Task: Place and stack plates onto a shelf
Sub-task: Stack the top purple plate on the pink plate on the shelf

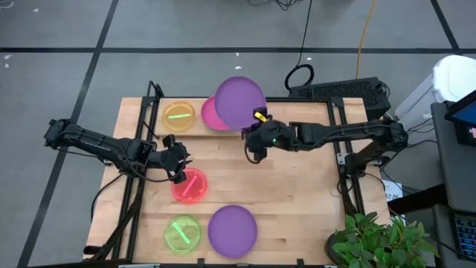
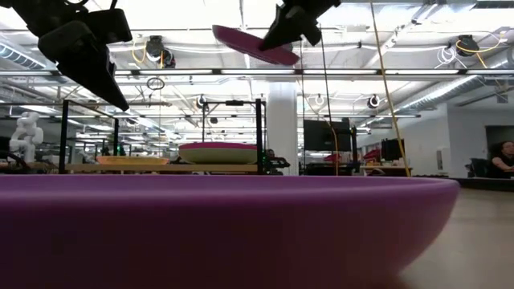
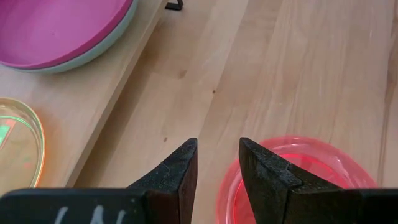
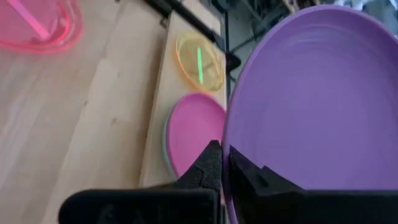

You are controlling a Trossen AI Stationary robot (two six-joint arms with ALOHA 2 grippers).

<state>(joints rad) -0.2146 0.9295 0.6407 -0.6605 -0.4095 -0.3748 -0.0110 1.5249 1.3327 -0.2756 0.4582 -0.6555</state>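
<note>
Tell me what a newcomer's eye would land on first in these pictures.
First, the big purple plate held in the air by the right gripper, tilted above the magenta plate that sits on the shelf. Next, the glowing red plate on the table, with the left gripper open just above its edge. A neon-green plate and another purple plate wait at the near edge.

My right pincer [image 1: 251, 136] grips a purple plate [image 1: 240, 103]; beneath sit a magenta plate [image 1: 212, 115], an orange one [image 1: 178, 116], and a translucent red plate [image 1: 190, 186].

Both arms are dark and jointed, the right arm [image 1: 335, 134] showing a green light (perhaps an indicator).
</note>
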